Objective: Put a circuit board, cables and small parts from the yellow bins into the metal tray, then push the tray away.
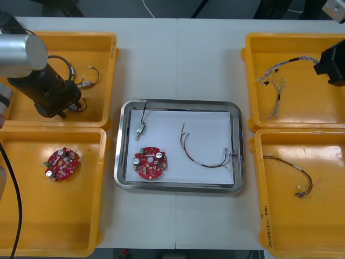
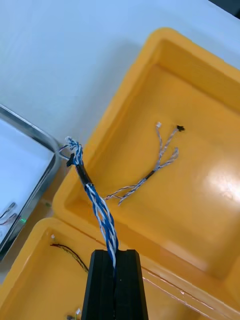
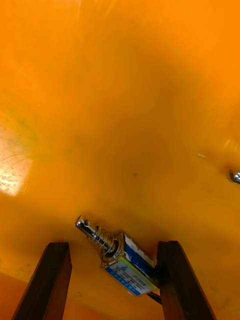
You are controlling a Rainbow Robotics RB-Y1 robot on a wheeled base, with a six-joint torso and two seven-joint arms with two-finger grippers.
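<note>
My right gripper is shut on a twisted blue and white cable, which hangs over the far right yellow bin. In that bin lies a second blue and white cable. My left gripper is down in the far left yellow bin and stands open. A small metal part with a spring and a blue label lies on the bin floor between its fingers. The metal tray holds a round red circuit board, a small metal part on a black lead, and a red and yellow cable.
The near left yellow bin holds another red circuit board. A red and yellow cable lies in the near right yellow bin. Black cables lie beside my left arm. Another small metal part shows past the left gripper.
</note>
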